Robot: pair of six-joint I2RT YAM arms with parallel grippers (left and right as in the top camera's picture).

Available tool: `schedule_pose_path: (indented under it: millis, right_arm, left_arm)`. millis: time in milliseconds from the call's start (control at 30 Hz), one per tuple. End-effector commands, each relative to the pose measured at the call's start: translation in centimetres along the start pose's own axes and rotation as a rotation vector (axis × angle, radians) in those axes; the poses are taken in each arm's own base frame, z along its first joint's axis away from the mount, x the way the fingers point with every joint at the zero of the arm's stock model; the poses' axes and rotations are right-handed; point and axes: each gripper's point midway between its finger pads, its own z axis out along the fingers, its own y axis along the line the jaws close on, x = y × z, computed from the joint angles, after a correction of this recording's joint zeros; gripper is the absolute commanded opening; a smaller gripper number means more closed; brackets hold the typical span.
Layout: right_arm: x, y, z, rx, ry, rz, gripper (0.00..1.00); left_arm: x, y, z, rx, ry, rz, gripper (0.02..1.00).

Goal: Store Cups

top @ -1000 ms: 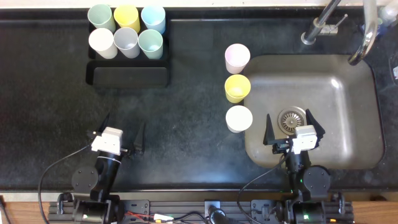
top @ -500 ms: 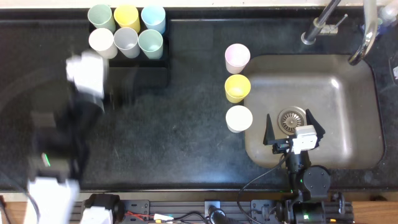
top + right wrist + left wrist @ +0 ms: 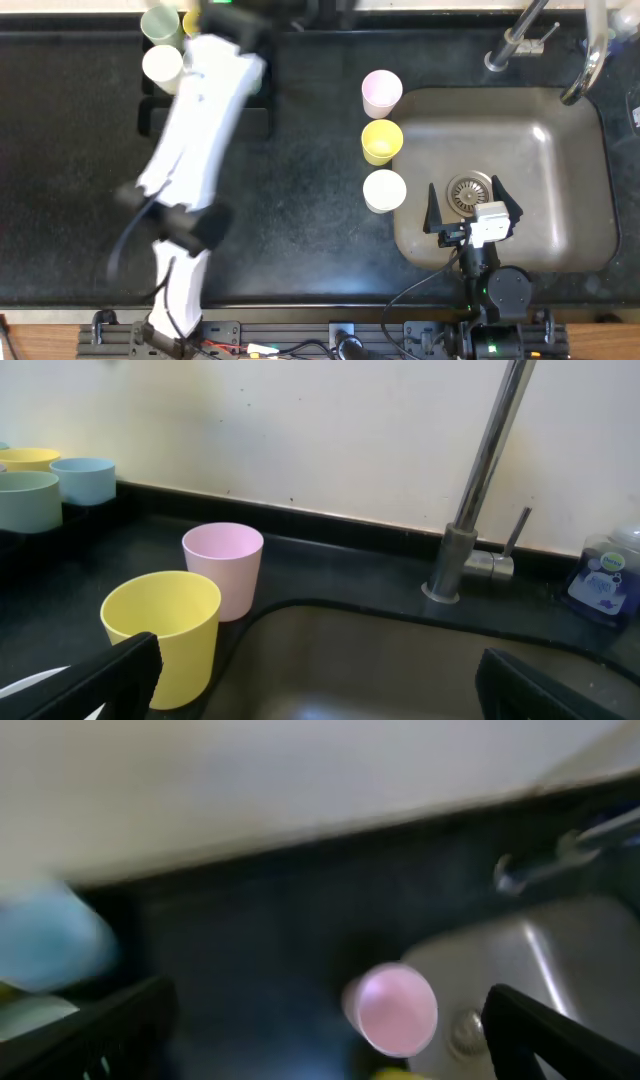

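While the left arm [image 3: 200, 130] is flung out across the rack [image 3: 147, 105], I judge the step in hand to be its reach for the pink cup [image 3: 381, 92]. That cup stands on the desk [image 3: 300, 200] at the left rim of the sink [image 3: 520, 150], with the yellow cup [image 3: 381, 140] just beside it and the white cup [image 3: 384, 190] next in the row.

The left claw [image 3: 330, 1020] has its fingers apart with nothing between them, and its wrist view looks towards the pink cup. The right claw [image 3: 470, 205] is also apart and empty, over the sink by the drain [image 3: 466, 190].

To do this well, I would slow the swing and keep the wrist high over the stored cups [image 3: 162, 63]. I would then come down on the pink cup from the far side, one finger inside the rim and one outside. That way the yellow cup is not nudged towards the sink.

A second ago the left arm sat folded near its base at the desk's front edge. Half a second ago it was swinging up, and now it stretches to the back. The right arm and the three loose cups have not shifted.
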Motion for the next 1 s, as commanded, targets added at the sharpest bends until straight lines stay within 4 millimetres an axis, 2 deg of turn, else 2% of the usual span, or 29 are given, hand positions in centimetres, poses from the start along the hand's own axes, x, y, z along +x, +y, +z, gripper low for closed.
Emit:
schedule_pose_path:
  millis: [33,200,433,667,767,1000]
  right_arm:
    - [0.4,0.0,0.0,0.000,0.002,-0.003,0.996]
    - [0.4,0.0,0.0,0.000,0.002,-0.003,0.998]
    - [0.4,0.0,0.0,0.000,0.002,-0.003,0.998]
    - [0.4,0.0,0.0,0.000,0.002,-0.003,0.998]
    - [0.4,0.0,0.0,0.000,0.002,-0.003,0.998]
    - [0.4,0.0,0.0,0.000,0.002,-0.003,0.998]
  left_arm:
    - [3.3,-0.4,3.5,-0.092,0.083,-0.295,0.998]
    - [6.1,-1.9,6.6,-0.088,0.165,-0.357,0.998]
    - [8.7,-1.7,9.7,-0.100,0.252,-0.358,0.998]
    - [11.1,-0.6,10.2,-0.158,0.339,-0.357,0.996]
    - [11.4,-0.5,10.2,-0.164,0.348,-0.357,0.998]
    - [12.6,-0.2,11.6,-0.177,0.382,-0.357,0.998]
